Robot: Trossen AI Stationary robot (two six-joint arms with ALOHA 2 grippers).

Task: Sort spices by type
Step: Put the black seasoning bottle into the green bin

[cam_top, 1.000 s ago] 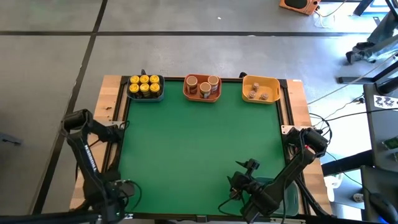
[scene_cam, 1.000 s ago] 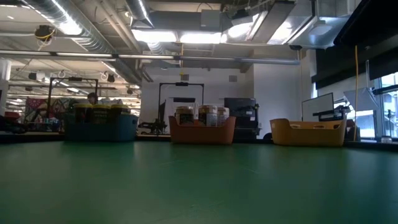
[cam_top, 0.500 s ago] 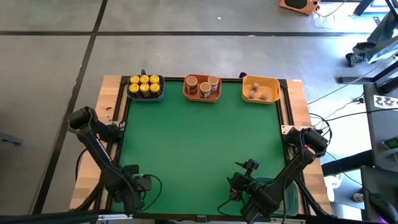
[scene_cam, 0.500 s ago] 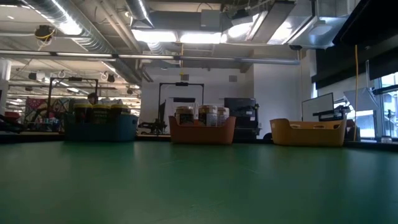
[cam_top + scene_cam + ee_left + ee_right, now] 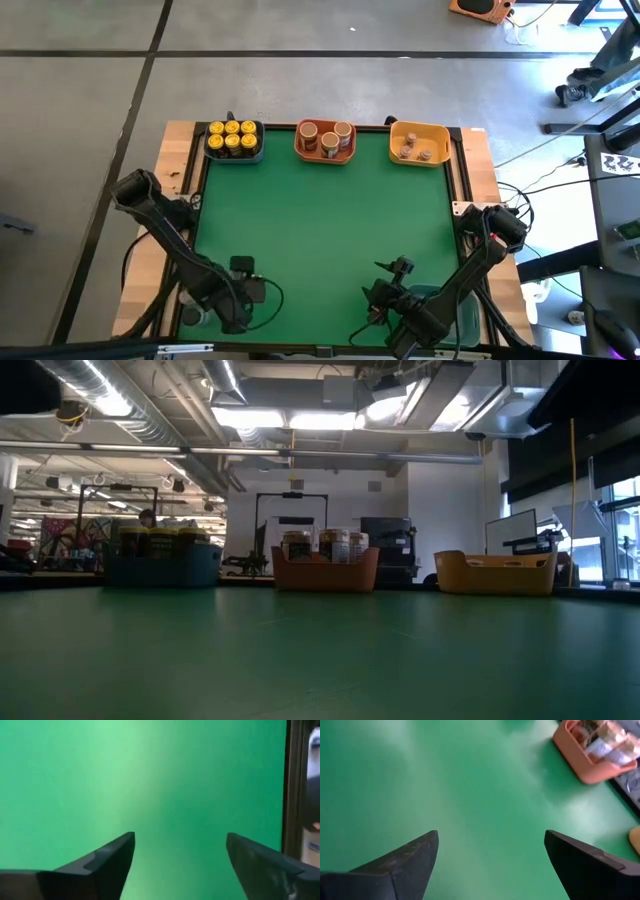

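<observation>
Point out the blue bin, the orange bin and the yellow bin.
blue bin (image 5: pixel 260 152): high view, right rim.
orange bin (image 5: pixel 325 157): high view, near rim.
yellow bin (image 5: pixel 420 127): high view, far rim.

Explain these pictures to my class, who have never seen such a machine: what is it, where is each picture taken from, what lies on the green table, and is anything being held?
It is a robot with two dark arms at a green table. One picture looks straight down, one looks level across the table, and two come from cameras on the wrists. The left gripper and right gripper are both at the near edge, open, holding nothing. Along the far edge stand three bins: a blue bin with yellow-lidded jars, an orange bin with wider tan-lidded jars, and a yellow bin with tiny grey-topped jars. The spices look sorted already.
</observation>
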